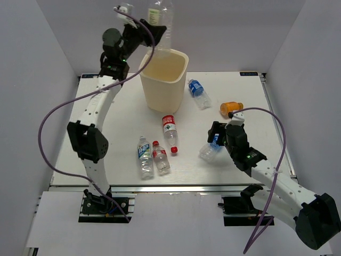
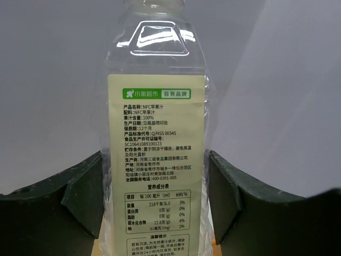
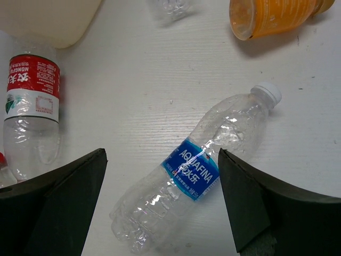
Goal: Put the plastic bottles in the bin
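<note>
Left pincer [image 2: 154,181] flanks one upright bottle [image 2: 154,106] over the bin [image 1: 162,85]; grip unclear, cap cut off.
Right pincer [image 3: 162,181] stands open; six bottles [image 1: 169,130] lie on the table [image 1: 256,90].

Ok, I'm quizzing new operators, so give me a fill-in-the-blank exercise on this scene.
1. The green-white label bottle in the left claw hangs over the ____.
2. The right claw stands ____ above the blue-label bottle.
3. The rightmost bottle is coloured ____.
Missing: bin; open; orange.
</note>
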